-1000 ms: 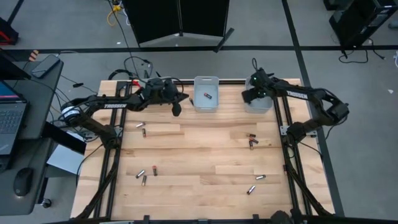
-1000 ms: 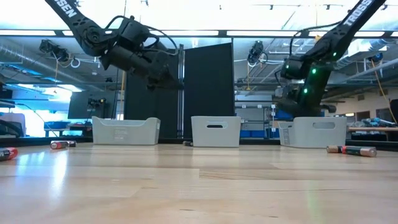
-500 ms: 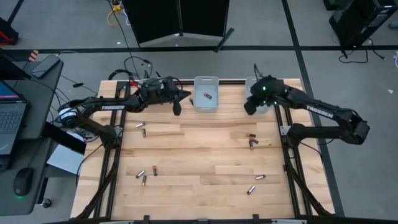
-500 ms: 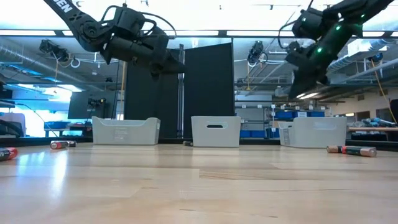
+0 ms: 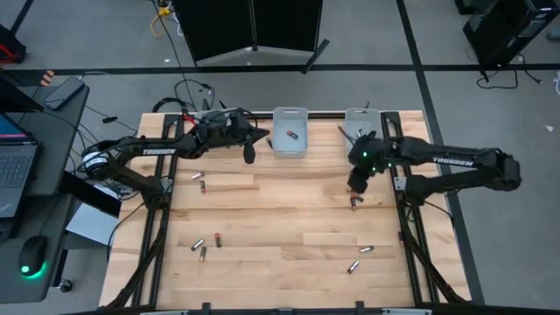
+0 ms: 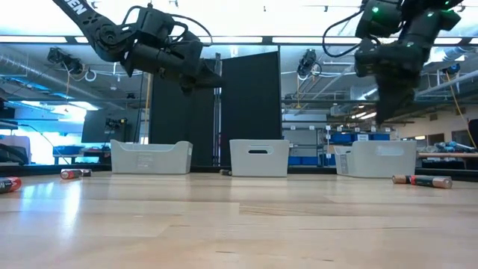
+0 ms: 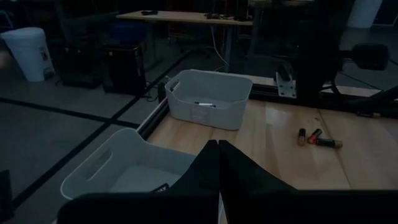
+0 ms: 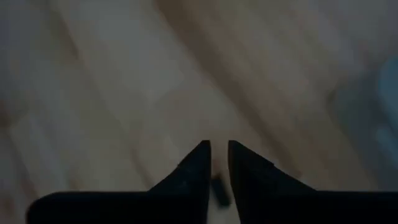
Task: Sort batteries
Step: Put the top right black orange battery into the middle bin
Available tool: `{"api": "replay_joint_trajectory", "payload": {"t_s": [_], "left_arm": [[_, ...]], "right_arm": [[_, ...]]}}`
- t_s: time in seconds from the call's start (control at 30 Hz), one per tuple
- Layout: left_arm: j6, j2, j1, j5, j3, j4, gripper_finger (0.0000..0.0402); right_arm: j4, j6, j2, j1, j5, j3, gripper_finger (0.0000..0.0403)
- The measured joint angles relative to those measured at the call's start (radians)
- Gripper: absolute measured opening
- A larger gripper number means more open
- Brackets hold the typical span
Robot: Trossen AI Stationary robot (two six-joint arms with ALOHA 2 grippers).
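Right gripper [image 5: 357, 184] hangs over the desk [image 5: 280, 214] above three batteries [image 5: 353, 197] near the right edge; we see its fingers [image 8: 198, 163] nearly pressed together, a slim gap between, holding nothing. A dark speck below them is probably a battery, too blurred to say. Left gripper [image 5: 248, 150] hovers between the left bin [image 6: 150, 157] and middle bin [image 5: 290, 131], fingers pressed together. Other batteries [image 5: 203, 248] lie scattered over the desk, one in the middle bin.
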Motion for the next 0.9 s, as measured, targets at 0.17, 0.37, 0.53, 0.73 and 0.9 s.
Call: {"api": "replay_joint_trajectory", "payload": {"t_s": [0.17, 0.37, 0.53, 0.73, 0.9], "left_arm": [[0.013, 0.000, 0.000, 0.000, 0.000, -0.001, 0.0005], [0.016, 0.000, 0.000, 0.000, 0.000, -0.003, 0.0005], [0.016, 0.000, 0.000, 0.000, 0.000, -0.006, 0.0005], [0.024, 0.000, 0.000, 0.000, 0.000, -0.005, 0.0005], [0.025, 0.000, 0.000, 0.000, 0.000, -0.007, 0.0005]], "right_arm": [[-0.096, 0.117, 0.000, 0.138, 0.000, 0.000, 0.0102], [-0.219, 0.250, 0.000, 0.259, 0.030, -0.002, 0.0130], [-0.163, 0.281, 0.000, 0.293, 0.042, -0.065, 0.0139], [-0.055, 0.305, 0.000, 0.295, 0.037, -0.198, 0.0140], [0.015, 0.311, 0.000, 0.296, 0.029, -0.236, 0.0140]]}}
